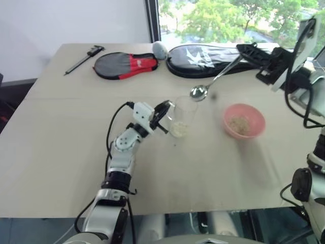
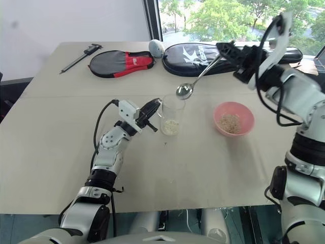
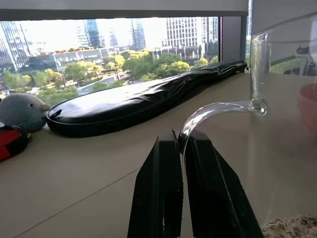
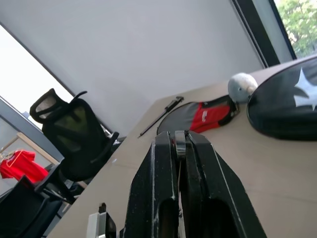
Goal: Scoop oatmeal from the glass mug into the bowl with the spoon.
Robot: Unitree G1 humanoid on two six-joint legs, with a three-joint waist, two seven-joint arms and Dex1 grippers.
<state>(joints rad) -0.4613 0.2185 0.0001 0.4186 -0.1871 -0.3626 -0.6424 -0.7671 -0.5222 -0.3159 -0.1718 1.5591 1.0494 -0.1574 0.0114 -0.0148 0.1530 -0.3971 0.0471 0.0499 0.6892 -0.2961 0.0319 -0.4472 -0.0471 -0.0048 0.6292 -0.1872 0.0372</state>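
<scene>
The glass mug (image 1: pixel 182 116) stands mid-table with pale oatmeal (image 2: pixel 170 127) at its bottom. My left gripper (image 1: pixel 161 113) is shut on the mug's clear side handle (image 3: pixel 213 110). Up at the right, my right gripper (image 2: pixel 224 49) is shut on the thin handle of the silver spoon (image 1: pixel 216 79). The spoon slants down to the left, and its oval bowl (image 2: pixel 184 91) hovers just above the mug's rim and looks empty. To the right of the mug, the pink bowl (image 1: pixel 244 121) sits on the table with some oat flakes in it.
At the table's far side lie a black and red racket cover (image 1: pixel 124 64), a long black cover (image 1: pixel 213 53), a small grey round thing (image 1: pixel 160 49) between them, and a black caliper-like tool (image 1: pixel 84 58) at the far left. A black office chair (image 4: pixel 69 134) stands beyond the table.
</scene>
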